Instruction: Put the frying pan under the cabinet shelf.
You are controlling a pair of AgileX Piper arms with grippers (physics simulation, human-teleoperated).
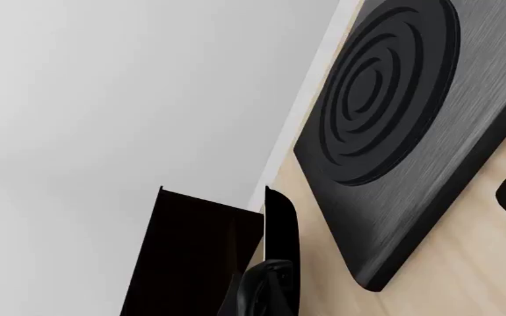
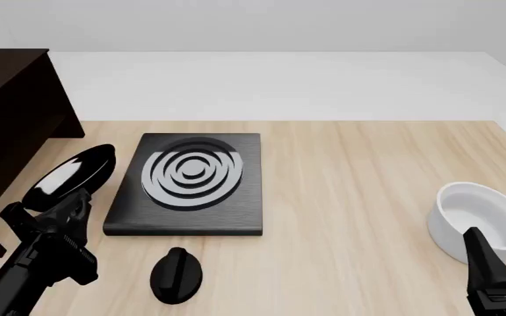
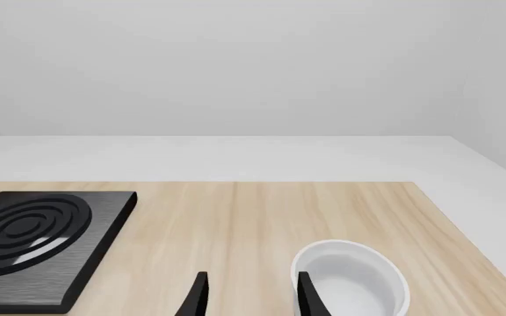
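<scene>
At the table's left side, the left gripper (image 2: 70, 205) is clamped on the frying pan (image 2: 70, 176), holding it tilted between the cabinet shelf (image 2: 11, 125) and the stove plate (image 2: 187, 187). The right gripper (image 3: 248, 293) hangs with its fingers parted, holding nothing, beside the white bowl (image 2: 479, 220). One pan, one stove plate, one bowl, one black knob (image 2: 176, 274).

frying pan (image 2: 68, 176): glossy black, mirror-like sheen
cabinet shelf (image 2: 11, 112): very dark brown wood, matt
stove plate (image 2: 192, 187): brushed black, grey rings
bowl (image 2: 479, 220): smooth white
table (image 2: 358, 197): light wood grain
</scene>
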